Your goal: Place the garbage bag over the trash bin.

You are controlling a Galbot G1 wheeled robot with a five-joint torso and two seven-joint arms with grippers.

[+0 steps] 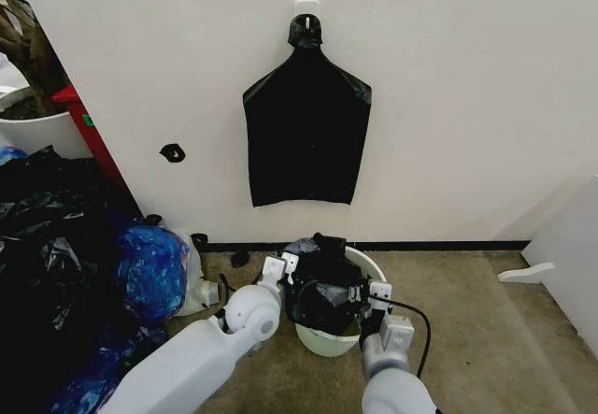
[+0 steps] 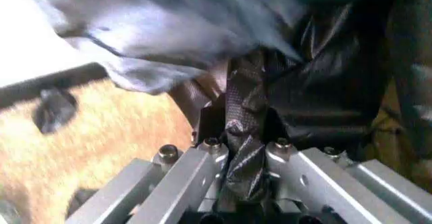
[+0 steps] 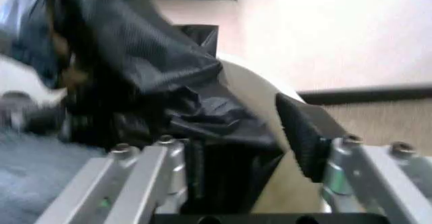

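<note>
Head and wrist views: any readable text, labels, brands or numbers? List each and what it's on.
None readable.
Crinkled glossy black garbage bag: no print.
Round white translucent plastic trash bin: no label.
Red object by the plant pot: small green mark, too small to read.

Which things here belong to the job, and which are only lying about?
Job:
garbage bag
trash bin
left gripper, shut on the bag
right gripper, open at the bin's rim

Lying about:
hung bag
bag heap
plant pot

Right gripper (image 3: 253,143), jaws apart, around garbage bag (image 3: 148,72) at trash bin (image 3: 253,85) rim.
</note>
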